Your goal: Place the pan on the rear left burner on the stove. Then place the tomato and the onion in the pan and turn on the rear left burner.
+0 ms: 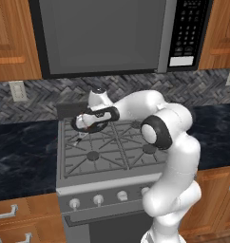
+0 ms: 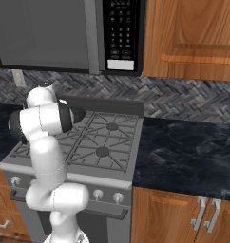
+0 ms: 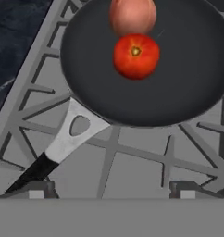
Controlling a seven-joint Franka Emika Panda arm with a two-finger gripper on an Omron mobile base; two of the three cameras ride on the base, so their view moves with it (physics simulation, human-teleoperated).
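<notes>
Going left to right, the dark marbled desk (image 1: 22, 147) runs up to the stove (image 1: 107, 156), whose grey grates cover four burners and whose silver knobs (image 1: 98, 199) line its front. Above hangs a microwave (image 1: 102, 33), with wooden cabinets (image 1: 12, 38) on either side and a patterned grey backsplash (image 1: 41, 92) behind.

The pan (image 3: 146, 60) sits on the grate at the stove's rear left, over the rear left burner; the burner cap itself is hidden under it. In the left base view the pan (image 1: 88, 124) is partly covered by the arm's wrist. In the hand view the pan's handle (image 3: 63, 143) points toward the lower left, silvery where it meets the pan, with a teardrop hole, and dark further out.

Inside the pan lies the tomato (image 3: 136, 56), bright red with a small pale stem scar. The onion (image 3: 132, 16) lies just beside it, touching or nearly so, on the side away from the camera; its top is cut off by the picture's edge.

The end effector (image 3: 111, 190) hovers above the grate just short of the pan's rim, its fingers (image 3: 37, 189) spread wide and holding nothing. The two dark tips stand far apart at the bottom of the hand view, one close to the dark end of the handle.

In the right base view the white arm (image 2: 45, 137) folds over the stove's left side, and more desk (image 2: 188, 152) lies to the stove's right.
</notes>
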